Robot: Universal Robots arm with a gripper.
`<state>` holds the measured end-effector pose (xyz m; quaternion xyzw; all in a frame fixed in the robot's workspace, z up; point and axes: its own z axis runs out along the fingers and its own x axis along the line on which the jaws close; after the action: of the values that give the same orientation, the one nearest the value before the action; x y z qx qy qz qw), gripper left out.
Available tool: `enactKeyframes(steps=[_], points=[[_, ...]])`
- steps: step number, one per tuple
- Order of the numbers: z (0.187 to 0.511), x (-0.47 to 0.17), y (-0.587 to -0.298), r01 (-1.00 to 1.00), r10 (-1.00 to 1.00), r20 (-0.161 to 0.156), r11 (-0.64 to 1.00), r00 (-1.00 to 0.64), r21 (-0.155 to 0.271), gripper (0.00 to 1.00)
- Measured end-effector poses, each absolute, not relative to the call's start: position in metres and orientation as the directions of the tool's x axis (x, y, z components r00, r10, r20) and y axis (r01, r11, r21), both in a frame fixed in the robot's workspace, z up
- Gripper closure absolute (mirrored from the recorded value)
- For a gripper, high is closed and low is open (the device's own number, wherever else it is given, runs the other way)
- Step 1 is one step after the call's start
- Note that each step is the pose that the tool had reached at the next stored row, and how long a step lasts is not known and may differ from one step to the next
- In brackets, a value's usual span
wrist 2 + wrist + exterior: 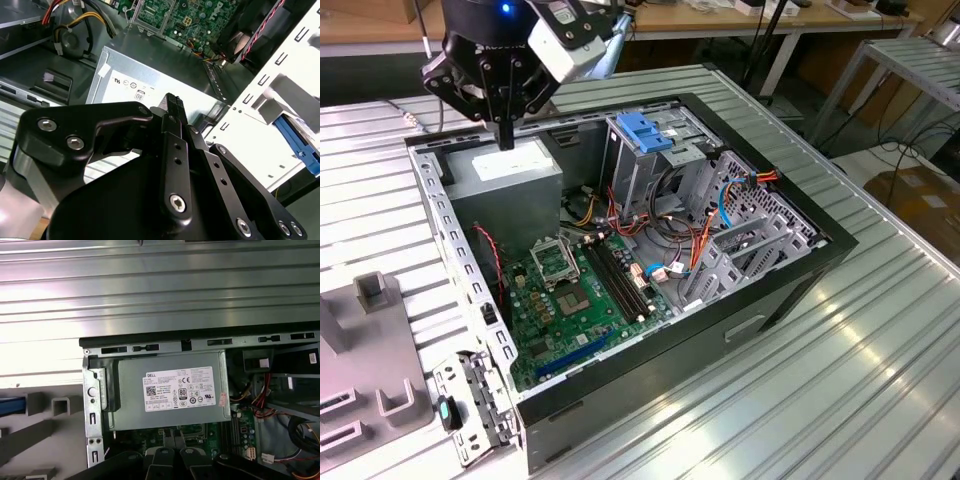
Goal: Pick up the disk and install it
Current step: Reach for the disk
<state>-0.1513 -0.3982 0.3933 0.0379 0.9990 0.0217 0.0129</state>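
My gripper (506, 140) hangs shut and empty over the back left corner of the open computer case (790, 290), just above the grey power supply box (510, 175) with its white sticker (180, 390). In the second wrist view the fingertips (173, 102) are pressed together with nothing between them. A blue plastic strip (11, 405) lies by the grey fixture outside the case wall. It also shows in the second wrist view (300, 147). It may be an end tab of the disk, and the rest of it is cut off.
Inside the case are the green motherboard (575, 290), loose cables (690, 250) and a tall metal cage with a blue plastic top (645, 135). A grey slotted fixture (370, 390) and a small metal bracket (470, 405) lie on the ribbed metal table (840, 390).
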Motion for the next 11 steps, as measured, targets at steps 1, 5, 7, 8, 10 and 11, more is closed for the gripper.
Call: enactKeyframes(steps=[1,5,7,8,10,11], points=[[0.3933,-0.1522,-0.3982,0.075,0.076,-0.024,0.996,-0.997,0.044,0.89],[0.3933,-0.1541,-0.3982,0.075,0.076,-0.024,0.996,-0.997,0.044,0.89],[0.3933,-0.1549,-0.3982,0.075,0.076,-0.024,0.996,-0.997,0.044,0.89],[0.3933,-0.1554,-0.3982,0.075,0.076,-0.024,0.996,-0.997,0.044,0.89],[0.3933,-0.1564,-0.3983,0.075,0.076,-0.024,0.996,-0.997,0.044,0.89],[0.3933,-0.1569,-0.3983,0.075,0.076,-0.024,0.996,-0.997,0.044,0.89]])
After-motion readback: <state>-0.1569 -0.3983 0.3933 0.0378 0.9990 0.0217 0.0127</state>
